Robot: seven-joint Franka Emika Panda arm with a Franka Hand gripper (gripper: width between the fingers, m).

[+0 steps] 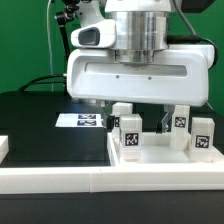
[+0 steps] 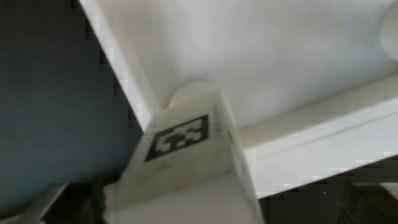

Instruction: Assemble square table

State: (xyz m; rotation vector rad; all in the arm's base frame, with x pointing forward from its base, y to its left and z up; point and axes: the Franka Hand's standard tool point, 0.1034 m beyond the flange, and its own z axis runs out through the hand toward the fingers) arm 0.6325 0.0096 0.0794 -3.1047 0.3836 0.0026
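The square table's white top (image 1: pixel 165 160) lies at the exterior view's right, with several white tagged legs standing upright on it, such as one leg (image 1: pixel 128 136) at the front and another (image 1: pixel 203 136) at the right. My gripper (image 1: pixel 140 112) hangs low over the top, among the legs. In the wrist view one tagged leg (image 2: pixel 183 140) runs straight between my open gripper's (image 2: pixel 196 215) dark fingers (image 2: pixel 45 207), and the top's raised rim (image 2: pixel 311 140) lies behind it. The fingers do not visibly press on the leg.
The marker board (image 1: pixel 80 120) lies flat on the black work surface (image 1: pixel 35 125) at the exterior view's left. A long white rail (image 1: pixel 60 185) edges the front. A small white block (image 1: pixel 3 148) shows at the far left edge.
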